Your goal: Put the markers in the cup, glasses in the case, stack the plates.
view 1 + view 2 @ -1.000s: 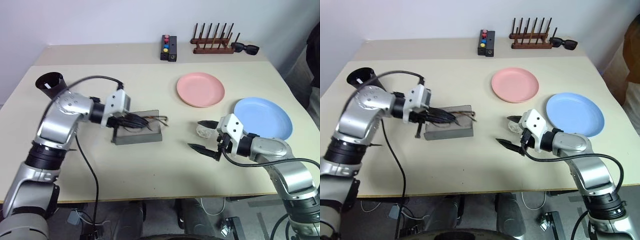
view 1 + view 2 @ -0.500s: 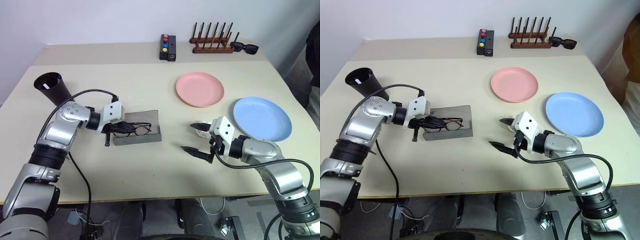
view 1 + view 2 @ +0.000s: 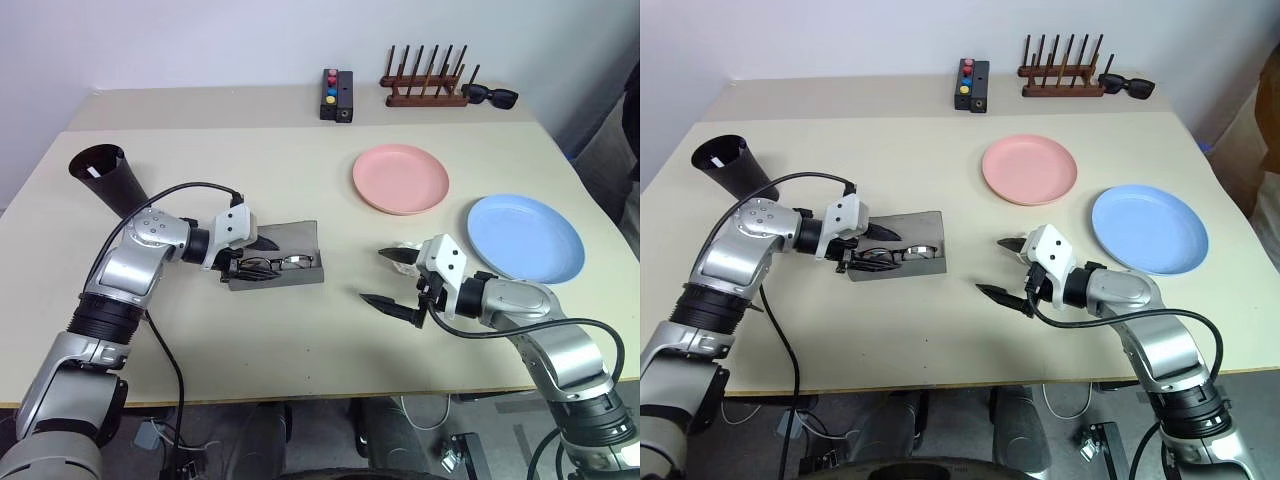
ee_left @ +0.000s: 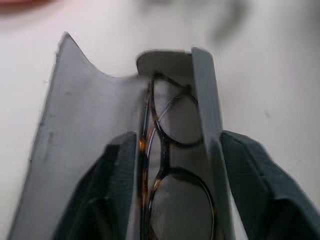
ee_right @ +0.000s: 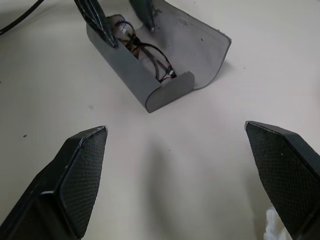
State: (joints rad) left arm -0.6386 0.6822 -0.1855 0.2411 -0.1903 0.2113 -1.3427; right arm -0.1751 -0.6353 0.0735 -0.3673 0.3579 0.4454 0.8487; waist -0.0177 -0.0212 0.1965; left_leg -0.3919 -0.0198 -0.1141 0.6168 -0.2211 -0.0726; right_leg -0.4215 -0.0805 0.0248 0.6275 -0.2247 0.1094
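- beige counter [image 3: 300, 170] against a pale wall; wooden peg rack [image 3: 424, 92] and black box with coloured buttons [image 3: 337, 95] along the far edge, black sunglasses [image 3: 490, 96] just beside the rack.
- grey case [image 3: 277, 262] lying open left of centre, lid folded back flat on the far side.
- glasses [image 3: 272, 265] resting inside the case trough; seen lengthwise in the left wrist view [image 4: 167, 185].
- left claw [image 3: 252, 256] at the case's left end, fingers spread, one finger to each side of the glasses, not pinching them.
- right claw [image 3: 392, 277] hovering over bare counter between case and blue plate, fingers spread wide, nothing between them.
- cup [image 3: 108, 177] at far left, upright, rim up; contents not discernible.
- pink plate [image 3: 401, 179] and blue plate [image 3: 526, 237] apart, side by side on the right, not stacked.
- small whitish crumpled object [image 3: 408, 246] just behind the right claw; identity unclear.
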